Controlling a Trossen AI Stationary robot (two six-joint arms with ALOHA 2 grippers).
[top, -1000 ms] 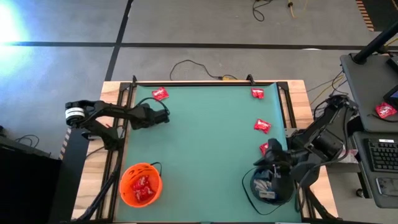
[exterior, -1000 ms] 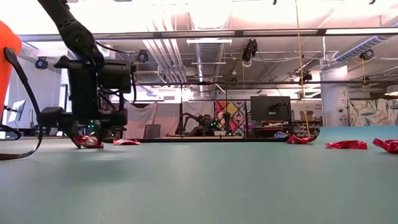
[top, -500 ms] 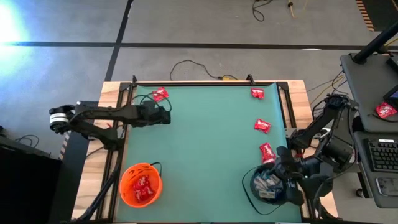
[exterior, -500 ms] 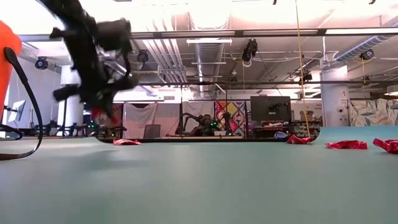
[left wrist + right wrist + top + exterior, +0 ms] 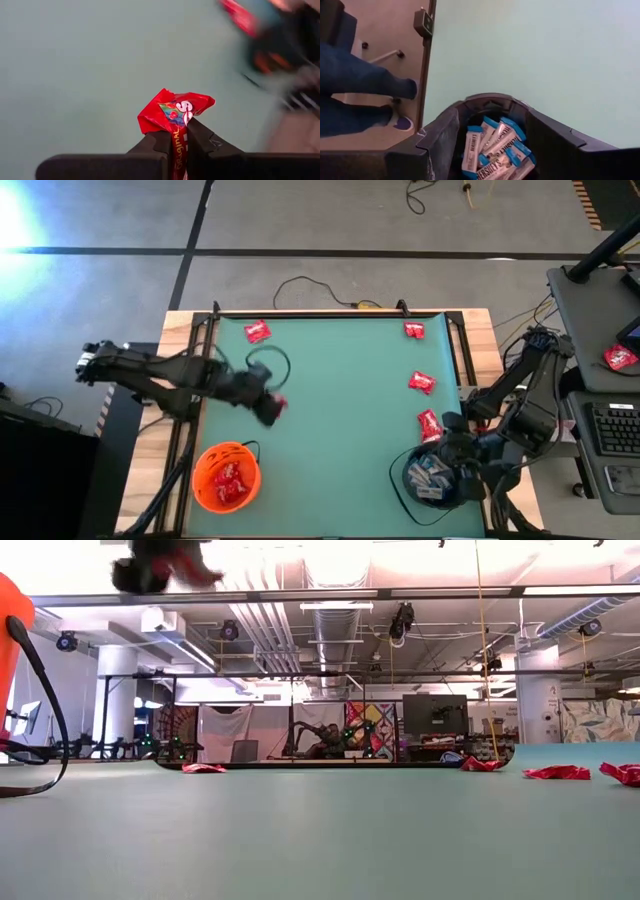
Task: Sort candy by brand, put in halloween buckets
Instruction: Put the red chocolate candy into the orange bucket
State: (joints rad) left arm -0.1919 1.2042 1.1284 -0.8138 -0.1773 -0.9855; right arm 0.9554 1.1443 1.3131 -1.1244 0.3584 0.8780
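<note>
My left gripper (image 5: 180, 139) is shut on a red-wrapped candy (image 5: 176, 113), high above the table's left half (image 5: 272, 404), at the low view's top edge (image 5: 165, 562). The orange bucket (image 5: 227, 476) stands at the near left with red candy inside. At the near right, the black bucket (image 5: 433, 480) holds blue-and-white candy (image 5: 495, 145). My right gripper (image 5: 492, 131) hangs open just over it, with nothing between its fingers. Several red candies lie flat on the mat: one far left (image 5: 257, 331), others along the right side (image 5: 414, 330), (image 5: 421, 382), (image 5: 429, 425). My left gripper pinches the red candy's wrapper at one end (image 5: 178, 131) between its two fingers, which slant down at it from above. The rest of the crumpled wrapper sticks out past the fingertips. The candy is lifted clear of the table.
A green mat (image 5: 340, 440) covers the table, with bare room across its middle. Wooden table edges and black rails (image 5: 205, 360) run along both sides. A person's leg and shoe (image 5: 365, 85) show on the floor beside the table's near right corner.
My left gripper has taken hold of a red candy on the mat near the far left and lifted it clear. It has risen high and swung toward the near edge and a little right, rolling as it went. My right gripper has shifted slightly over the black bucket.
</note>
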